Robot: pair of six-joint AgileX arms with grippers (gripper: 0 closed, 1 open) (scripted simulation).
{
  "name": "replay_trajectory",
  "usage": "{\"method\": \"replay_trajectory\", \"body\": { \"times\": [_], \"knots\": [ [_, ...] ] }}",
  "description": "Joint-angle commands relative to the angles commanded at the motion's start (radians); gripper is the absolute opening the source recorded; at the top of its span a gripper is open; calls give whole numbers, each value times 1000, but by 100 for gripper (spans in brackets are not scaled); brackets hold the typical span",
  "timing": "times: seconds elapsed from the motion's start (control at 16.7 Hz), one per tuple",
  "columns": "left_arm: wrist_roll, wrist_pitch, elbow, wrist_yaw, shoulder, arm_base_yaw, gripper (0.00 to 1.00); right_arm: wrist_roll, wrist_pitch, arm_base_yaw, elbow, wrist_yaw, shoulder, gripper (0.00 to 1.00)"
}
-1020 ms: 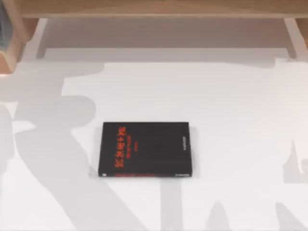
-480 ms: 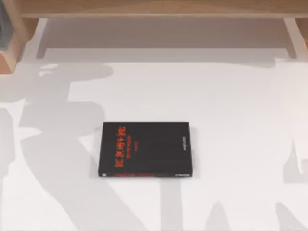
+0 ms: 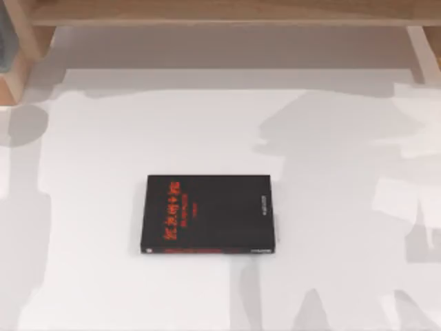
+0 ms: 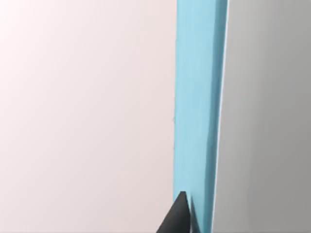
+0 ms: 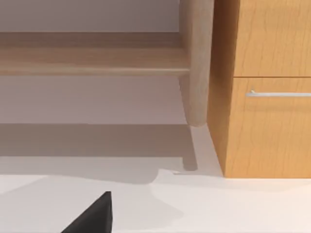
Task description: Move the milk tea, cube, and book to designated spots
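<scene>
The book [image 4: 197,111], light blue, stands upright and close in the left wrist view, with a pale wall on one side and a grey face on the other. One dark fingertip [image 4: 177,218] of my left gripper rests against its cover near the lower end; the other finger is hidden. A thin teal sliver [image 3: 3,45] sits in the wooden shelf's far-left compartment in the top view. In the right wrist view, one dark fingertip [image 5: 92,216] of my right gripper hangs over the white table near the shelf. The milk tea and the cube are out of view.
A black book with red lettering [image 3: 209,214] lies flat at the table's middle. A wooden shelf [image 3: 220,14] runs along the back edge. At the right stand its round post [image 5: 197,63] and a wooden cabinet with a drawer handle [image 5: 279,93].
The large arm shadow on the table's left has cleared away, and a new shadow now spreads over the right side. The black book has not moved.
</scene>
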Motion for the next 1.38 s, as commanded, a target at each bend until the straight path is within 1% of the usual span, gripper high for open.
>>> {"method": "replay_trajectory", "body": {
  "times": [0.24, 0.42, 0.6, 0.78, 0.96, 1.14, 1.26, 1.38],
  "knots": [
    [171, 13, -96, -213, -169, -316, 0, 0, 0, 0, 0, 0, 0, 100],
    [296, 1, -207, -377, -234, -569, 0, 0, 0, 0, 0, 0, 0, 100],
    [407, -31, -345, -535, -228, -798, 0, 0, 0, 0, 0, 0, 0, 100],
    [500, -83, -504, -681, -147, -977, 0, 0, 0, 0, 0, 0, 0, 100],
    [570, -142, -657, -802, -31, -1099, 0, 0, 0, 0, 0, 0, 0, 100],
    [616, -192, -776, -892, 80, -1169, 0, 0, 0, 0, 0, 0, 0, 100],
    [631, -212, -823, -926, 130, -1189, 0, 0, 0, 0, 0, 0, 0, 100],
    [635, -219, -838, -936, 146, -1194, 0, 0, 0, 0, 0, 0, 0, 100]
  ]
}}
